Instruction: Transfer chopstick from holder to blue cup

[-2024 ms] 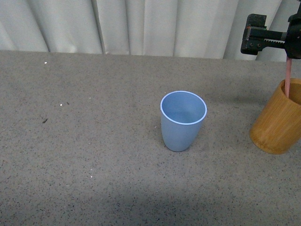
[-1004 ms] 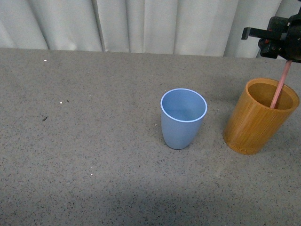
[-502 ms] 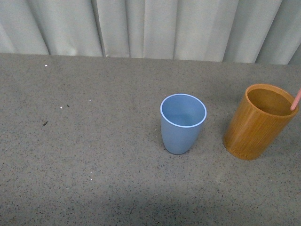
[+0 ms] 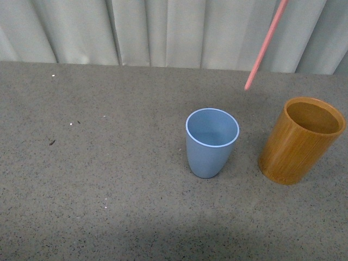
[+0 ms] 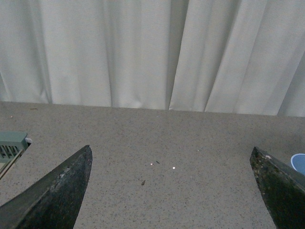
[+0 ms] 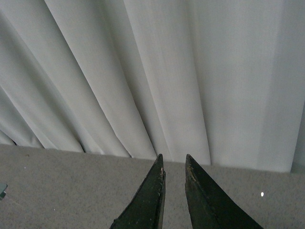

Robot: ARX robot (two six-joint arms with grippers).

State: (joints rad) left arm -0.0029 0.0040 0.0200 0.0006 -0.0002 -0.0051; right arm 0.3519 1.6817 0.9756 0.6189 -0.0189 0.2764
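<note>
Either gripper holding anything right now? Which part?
The thin pink stick hangs tilted in the air, so something grips its upper part, out of frame. The right gripper is nearly closed, but no stick shows there. The left gripper is open, empty.

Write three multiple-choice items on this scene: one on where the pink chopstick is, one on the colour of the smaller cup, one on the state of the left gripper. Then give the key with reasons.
1. Where is the chopstick?
A. Standing in the holder
B. In the air, above and behind the cups
C. Lying on the table

2. What colour is the smaller cup?
A. Light blue
B. Green
C. Red

3. How do the left gripper's jaws stand?
A. Shut on the chopstick
B. Shut on nothing
C. Wide open

Key:
1 B: in the front view the stick hangs slanted with its lower tip clear of both the holder and the blue cup.
2 A: the cup beside the bamboo holder is light blue.
3 C: the left gripper shows its two fingers far apart with bare table between them.
</note>
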